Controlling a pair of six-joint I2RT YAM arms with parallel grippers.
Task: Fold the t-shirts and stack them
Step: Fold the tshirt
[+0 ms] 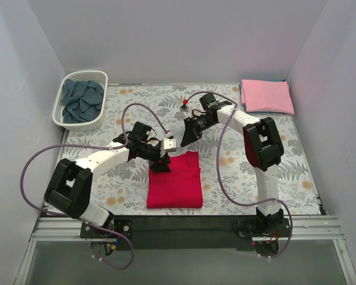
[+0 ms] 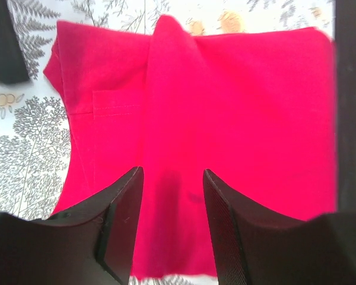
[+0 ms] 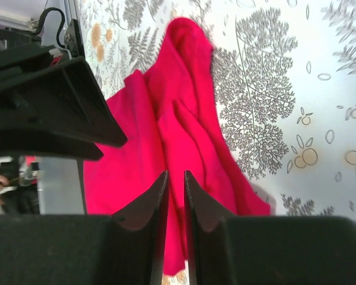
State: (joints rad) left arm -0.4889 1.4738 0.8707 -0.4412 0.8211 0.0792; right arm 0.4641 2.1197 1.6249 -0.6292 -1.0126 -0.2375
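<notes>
The red t-shirt (image 1: 175, 181) lies folded into a rectangle on the floral cloth, near the middle front. My left gripper (image 1: 162, 163) hovers at its far left corner; in the left wrist view the left gripper (image 2: 169, 178) is open over the red t-shirt (image 2: 237, 101) with nothing between its fingers. My right gripper (image 1: 187, 133) hangs just beyond the shirt's far edge. In the right wrist view the right gripper (image 3: 175, 173) shows only a narrow gap and holds nothing, with the red t-shirt (image 3: 187, 119) below. A pink t-shirt (image 1: 267, 96) lies folded at the back right. A slate-blue t-shirt (image 1: 82, 101) is crumpled in the basket.
The white lattice basket (image 1: 67, 83) stands at the back left. The grey floral cloth (image 1: 136, 101) covers the table. A small red-topped item (image 1: 184, 103) is mounted on the right gripper. White walls close in on three sides.
</notes>
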